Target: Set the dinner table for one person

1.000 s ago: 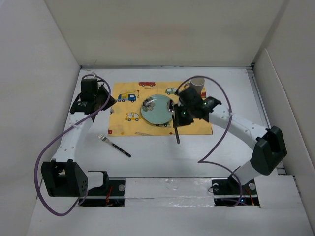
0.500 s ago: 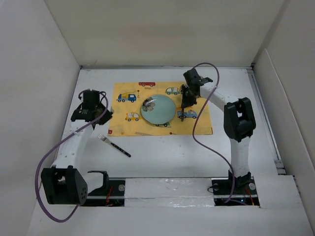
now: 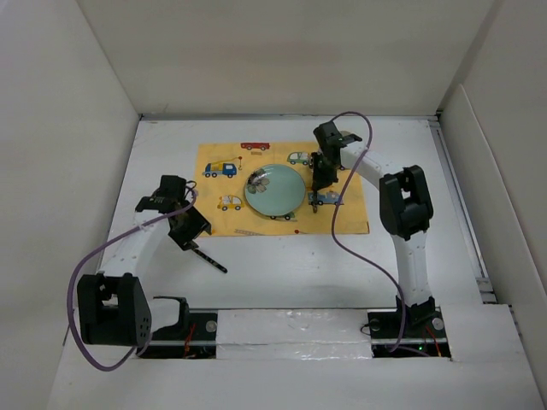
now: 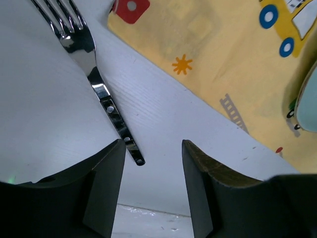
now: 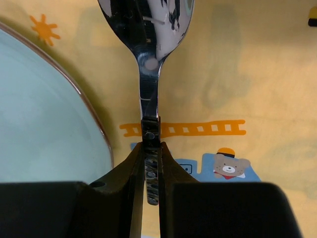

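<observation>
Dinner table [image 3: 282, 269]: a broad, flat white top walled by white panels, filling the overhead view, with both arm bases at its near edge.

Toward the left edge, about halfway back, the left gripper [image 4: 152, 148] hangs low over the bare tabletop. Its two fingers [image 4: 101, 191] stand apart and hold nothing. A fork [image 4: 88, 52] lies flat on the table beneath it. The tines point away toward the left, and the handle runs back at a slant so that its end lies in the gap between the fingers, close to the left one. From above, only the dark end of the handle shows past the gripper, pointing toward the near edge.

Just right of the fork begins a yellow placemat [image 3: 224, 184] printed with little cars and ladders. It lies square in the middle of the table, toward the far edge. A pale blue-green plate [image 3: 275, 192] rests on the placemat at about its centre.

Right of the plate, over the right part of the placemat, the right gripper [image 5: 151, 161] is clamped on the handle of a spoon [image 5: 148, 74]. Its bowl points away from the wrist camera, beside the plate's rim and apart from it. Whether the spoon touches the placemat cannot be told.
</observation>
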